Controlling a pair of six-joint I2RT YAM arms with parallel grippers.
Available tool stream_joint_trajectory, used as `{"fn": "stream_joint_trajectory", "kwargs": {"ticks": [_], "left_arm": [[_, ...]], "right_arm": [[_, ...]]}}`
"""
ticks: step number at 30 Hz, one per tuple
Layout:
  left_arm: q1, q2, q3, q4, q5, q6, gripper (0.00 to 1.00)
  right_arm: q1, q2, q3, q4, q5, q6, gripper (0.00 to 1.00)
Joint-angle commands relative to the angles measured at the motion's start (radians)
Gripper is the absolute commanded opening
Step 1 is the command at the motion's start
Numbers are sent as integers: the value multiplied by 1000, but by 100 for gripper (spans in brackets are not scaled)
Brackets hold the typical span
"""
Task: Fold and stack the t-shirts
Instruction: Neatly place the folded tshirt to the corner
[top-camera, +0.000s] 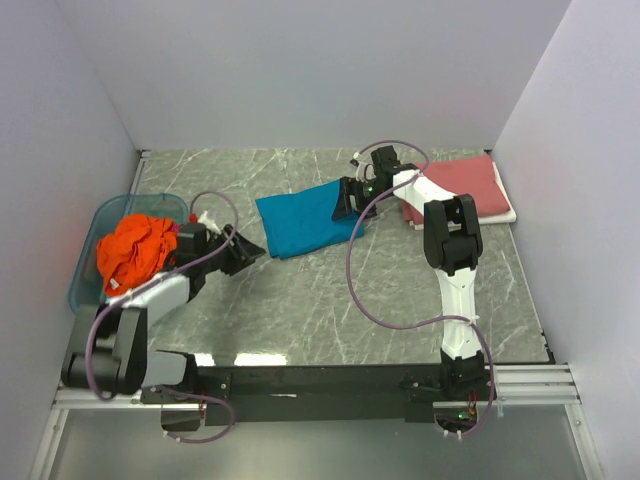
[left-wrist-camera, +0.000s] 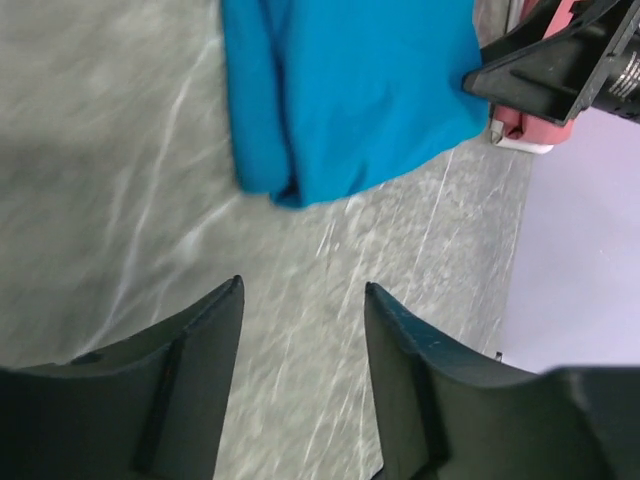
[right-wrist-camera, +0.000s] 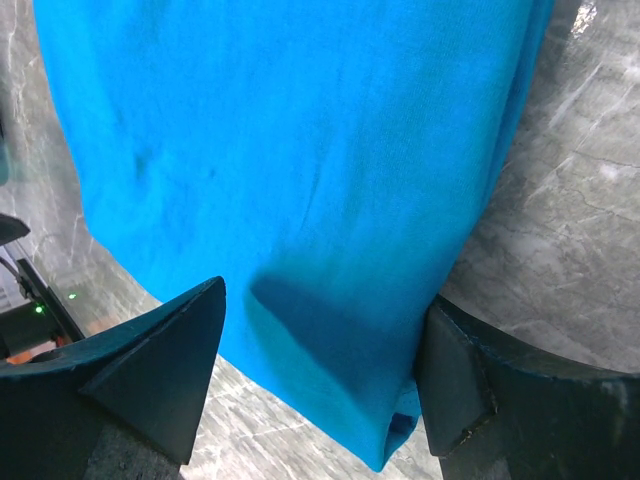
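- Your teal t-shirt (top-camera: 300, 225) lies folded flat near the middle of the marble table (top-camera: 300, 300).
- Your right gripper (right-wrist-camera: 322, 300) hangs over the shirt's right end, jaws spread wide astride the cloth and pinching nothing.
- Your left gripper (left-wrist-camera: 303, 290) sits just short of the shirt's left end, jaws parted over bare marble, empty.
- The red t-shirt (top-camera: 465, 185) lies folded at the far right.
- The orange t-shirt (top-camera: 135, 250) is bunched in the blue tub (top-camera: 85, 275) on the left.
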Motion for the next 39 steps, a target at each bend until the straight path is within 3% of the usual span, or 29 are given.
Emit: {"fn": "stream_joint_trajectory", "kwargs": {"ticks": [1,3,11,26,33,36,39], "left_arm": [[-43,134,127,150,14,-29,54],[-53,199,182,136,27,-20,47],[-102,377,299,84,2,14,40],[-134,400,362,-75,-130,110,48],[-143,446,372,-29,-70,103,46],[-149,480,383,-16,-52,98,37],[-149,496,388,-6,-44,98,12]], "right_arm": [[7,24,-37,-28,61,3,79],[7,24,-37,-25,58,3,79],[6,27,-31,-20,51,10,79],[-3,27,-32,-16,45,19,79],[-5,30,-32,-11,44,23,79],[-5,25,-35,-11,45,22,79],[-6,24,-38,-11,42,22,79]]}}
